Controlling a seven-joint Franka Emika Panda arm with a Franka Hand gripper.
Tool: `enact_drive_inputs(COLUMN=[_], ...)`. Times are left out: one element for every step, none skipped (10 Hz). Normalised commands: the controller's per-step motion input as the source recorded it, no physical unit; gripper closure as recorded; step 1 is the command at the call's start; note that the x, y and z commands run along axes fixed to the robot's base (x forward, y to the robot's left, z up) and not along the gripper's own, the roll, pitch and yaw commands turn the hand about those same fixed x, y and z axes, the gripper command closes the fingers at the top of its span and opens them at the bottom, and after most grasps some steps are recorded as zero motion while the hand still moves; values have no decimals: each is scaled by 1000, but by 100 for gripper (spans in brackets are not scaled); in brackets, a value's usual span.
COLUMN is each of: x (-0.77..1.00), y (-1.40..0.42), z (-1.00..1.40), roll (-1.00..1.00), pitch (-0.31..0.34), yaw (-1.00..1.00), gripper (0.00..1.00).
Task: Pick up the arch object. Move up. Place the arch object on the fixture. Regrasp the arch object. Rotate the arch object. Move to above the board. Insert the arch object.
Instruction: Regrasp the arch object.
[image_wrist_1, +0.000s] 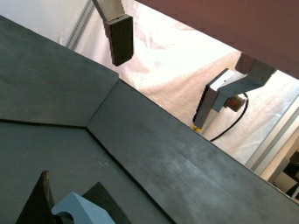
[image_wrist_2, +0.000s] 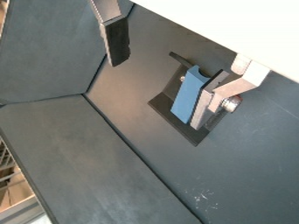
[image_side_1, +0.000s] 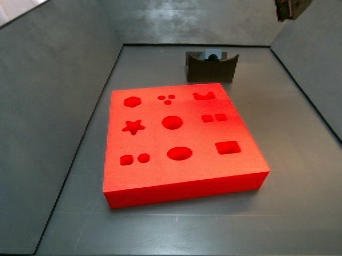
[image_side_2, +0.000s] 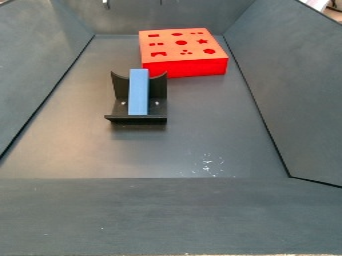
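Observation:
The slate-blue arch object (image_side_2: 139, 92) stands leaning on the dark fixture (image_side_2: 134, 108), left of the middle of the floor. One wrist view shows it from above, arch object (image_wrist_2: 188, 94) on fixture (image_wrist_2: 173, 112), and in the other only its pale end (image_wrist_1: 77, 208) shows at a frame edge. My gripper (image_wrist_2: 162, 89) hangs high above them, open, with nothing between its fingers (image_wrist_2: 114, 42). In a side view only a dark part of the gripper (image_side_1: 287, 8) shows at the top corner. The red board (image_side_2: 183, 50) with its shape holes lies beyond the fixture, and it fills the middle in a side view (image_side_1: 177, 140).
Sloped dark grey walls (image_side_2: 40, 90) enclose the floor on all sides. Outside the wall a white cloth (image_wrist_1: 176, 66) and a black cable (image_wrist_1: 233, 118) show. White specks (image_side_2: 205, 162) mark the floor in front of the fixture.

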Motion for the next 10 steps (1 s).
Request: enact_drive_inputs(x=[46, 55, 63, 73, 80, 95, 105, 112, 117, 125], y=[67, 58, 51, 47, 44, 37, 32, 26, 23, 16], z=[-1000, -1000, -1000, -1000, -1000, -1000, -1000, -1000, -1000, -1000], roll=[186, 175, 144, 122, 108, 86, 75, 73, 73, 67], pitch=[33, 4, -11, -20, -25, -30, -31, -32, -34, -31], yaw=[134, 115, 106, 92, 85, 69, 59, 47, 43, 37], gripper=[0, 0, 0, 0, 0, 0, 0, 0, 0, 0])
